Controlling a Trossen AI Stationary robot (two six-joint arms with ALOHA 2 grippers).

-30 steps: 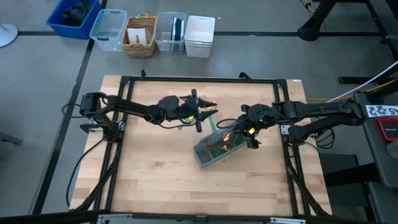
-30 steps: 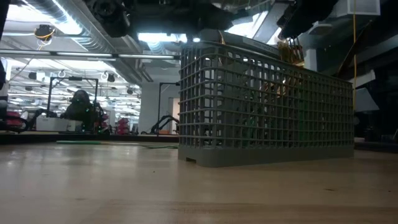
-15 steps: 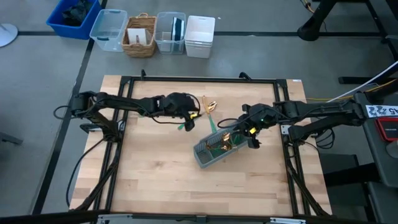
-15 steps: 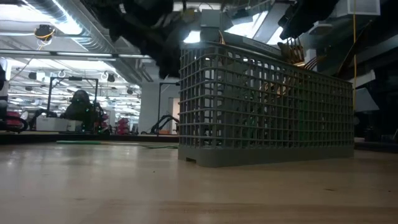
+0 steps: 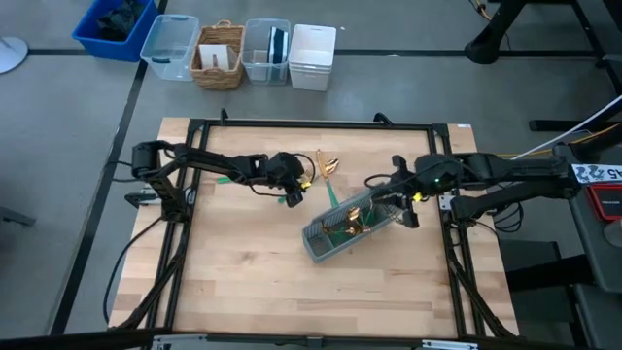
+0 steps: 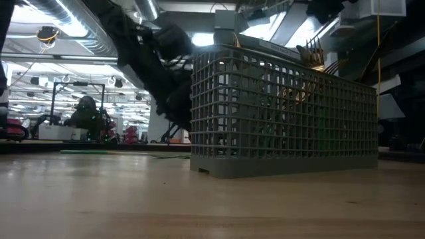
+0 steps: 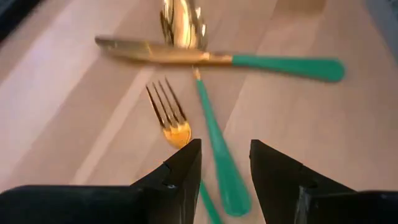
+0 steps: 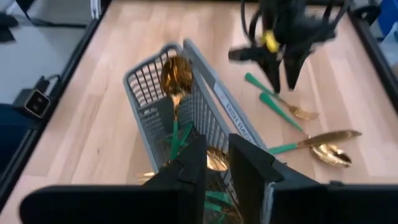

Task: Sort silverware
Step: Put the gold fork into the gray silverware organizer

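The grey slotted caddy (image 5: 342, 231) (image 6: 285, 113) lies aslant right of the table's middle, with several gold-and-teal pieces (image 8: 176, 78) standing in it. Three loose pieces rest flat on the wood left of it: a knife (image 7: 217, 59), a fork (image 7: 171, 121) and a spoon whose teal handle (image 7: 227, 180) runs between the fingers of my left gripper (image 7: 225, 165) (image 5: 293, 187). That gripper is open, low over the table, pointing down; whether it touches the handle I cannot tell. My right gripper (image 8: 216, 163) (image 5: 389, 197) hovers over the caddy's far end, slightly open and holding nothing.
Black frame rails (image 5: 194, 194) run along the table's sides. Beyond the far edge stand a blue bin (image 5: 115, 27), clear bins (image 5: 170, 46), a wicker basket (image 5: 219, 53) and a white bin (image 5: 313, 56). Bare wood (image 5: 253, 272) lies toward the near edge.
My left gripper has drawn back slightly toward the table's left, tipped downward and come down over the loose silverware. My right gripper has risen above the caddy's far end and shifted a little toward the right edge. The caddy has stayed where it was.
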